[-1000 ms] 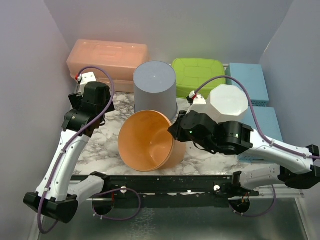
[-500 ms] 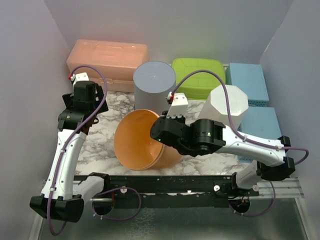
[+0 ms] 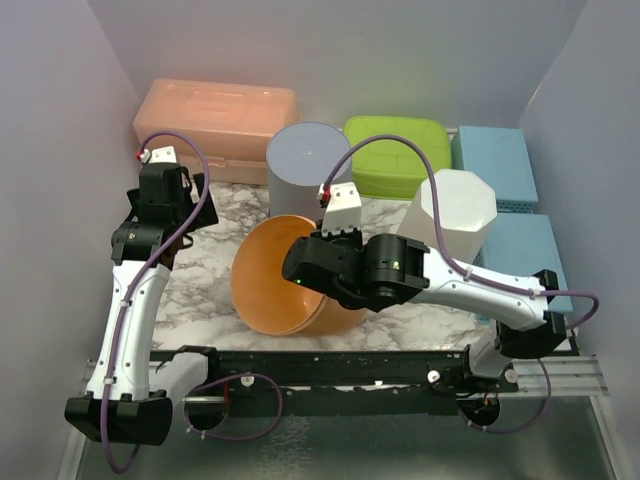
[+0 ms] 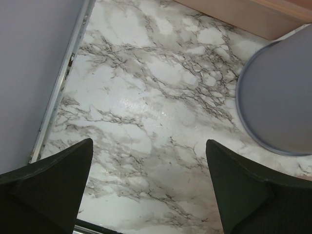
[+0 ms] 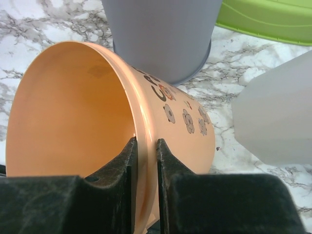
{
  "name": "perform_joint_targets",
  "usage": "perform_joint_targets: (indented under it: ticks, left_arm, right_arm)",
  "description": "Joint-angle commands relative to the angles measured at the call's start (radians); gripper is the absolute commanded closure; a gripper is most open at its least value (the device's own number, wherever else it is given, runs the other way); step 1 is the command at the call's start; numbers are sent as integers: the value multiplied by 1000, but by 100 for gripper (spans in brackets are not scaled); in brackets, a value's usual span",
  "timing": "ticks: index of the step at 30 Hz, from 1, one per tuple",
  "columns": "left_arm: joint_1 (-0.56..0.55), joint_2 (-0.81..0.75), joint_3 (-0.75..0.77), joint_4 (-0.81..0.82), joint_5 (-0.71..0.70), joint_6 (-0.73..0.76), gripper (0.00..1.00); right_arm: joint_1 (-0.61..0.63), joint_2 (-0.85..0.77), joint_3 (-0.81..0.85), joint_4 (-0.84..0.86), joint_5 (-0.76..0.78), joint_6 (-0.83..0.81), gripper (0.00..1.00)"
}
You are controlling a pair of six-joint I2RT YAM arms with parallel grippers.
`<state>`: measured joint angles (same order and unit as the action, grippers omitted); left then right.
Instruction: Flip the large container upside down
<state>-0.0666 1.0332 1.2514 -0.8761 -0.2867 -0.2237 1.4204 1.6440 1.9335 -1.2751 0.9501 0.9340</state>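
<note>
My right pincer [image 5: 145, 144] is clamped on the thin rim of the large container [image 5: 73, 112], one finger inside and one outside. It is a smooth, round orange plastic tub with flowers printed on its wall. It lies tipped on its side on the marble-veined surface [image 4: 146, 87], just in front of a matte grey cylindrical tub [image 5: 161, 34]. My left pincer [image 4: 148, 144] hangs spread wide above the surface.

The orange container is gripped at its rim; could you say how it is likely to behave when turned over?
Probably light and fairly stiff: the orange container is empty, thin-walled, and the right tool holds it tilted by the rim alone. Its glossy wall may slip in that narrow pinch. Round and tilted over, it could roll if released.
</note>
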Motion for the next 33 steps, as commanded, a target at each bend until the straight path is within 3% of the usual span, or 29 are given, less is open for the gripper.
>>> perform_joint_targets:
  ticks: [1,6,12,18,25,33]
  left_arm:
    - [4,-25,-4,14,90,-6,1]
    - [4,-78,-51,39,304,-53,1]
    - [5,-180,-210,65,480,-162,5]
    - [5,-258,-177,62,534,-211,5]
    - [4,-248,-95,25,476,-207,1]
    - [-15,-260,-65,-5,615,-133,2]
  right_arm:
    - [18,52,89,-44,60,-41,99]
    - [22,-25,-55,185,0,-142,99]
    - [1,-106,-234,299,-80,-89,99]
    - [-55,-125,-320,365,-160,-98,99]
    - [-150,-204,-449,458,-241,-100,99]
    - [-251,-351,-589,513,-278,-65,99]
